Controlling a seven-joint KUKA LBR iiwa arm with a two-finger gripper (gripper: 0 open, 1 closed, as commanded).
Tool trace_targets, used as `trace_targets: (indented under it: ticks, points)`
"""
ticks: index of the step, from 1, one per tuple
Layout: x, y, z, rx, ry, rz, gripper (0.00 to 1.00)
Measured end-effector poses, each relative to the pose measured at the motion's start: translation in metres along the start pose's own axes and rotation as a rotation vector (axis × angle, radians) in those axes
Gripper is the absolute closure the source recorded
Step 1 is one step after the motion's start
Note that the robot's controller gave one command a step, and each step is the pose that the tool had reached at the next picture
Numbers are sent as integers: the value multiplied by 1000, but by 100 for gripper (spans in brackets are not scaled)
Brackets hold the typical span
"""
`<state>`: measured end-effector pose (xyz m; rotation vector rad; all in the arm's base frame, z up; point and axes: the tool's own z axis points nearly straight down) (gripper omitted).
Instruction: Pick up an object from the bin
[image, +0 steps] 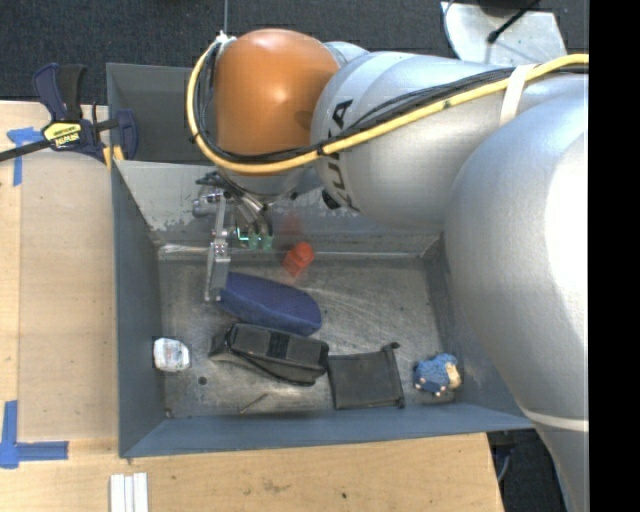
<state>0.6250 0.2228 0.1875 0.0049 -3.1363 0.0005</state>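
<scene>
My gripper (213, 284) hangs below the orange wrist cover at the back left of the bin floor, its tip down beside the left end of a dark blue oval pouch (273, 304). A small orange-red piece (298, 259) lies just right of the gripper, near the back wall. In front of the pouch lies a black stapler-like tool (272, 351). I see nothing held in the gripper.
A flat black square pad (366, 380) lies at the front, right of the black tool. A white crumpled bit (171, 353) sits at the front left, and a small blue and yellow toy (437, 373) at the front right. The arm covers the bin's right back part.
</scene>
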Motion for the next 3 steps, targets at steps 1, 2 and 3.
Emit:
trace_targets:
  ticks: [1, 2, 3]
  points:
    - [30, -62, 96, -2, -4, 578, 0]
    - [29, -62, 94, -3, -8, 577, 100]
    - [13, -70, -63, -7, -16, 519, 100]
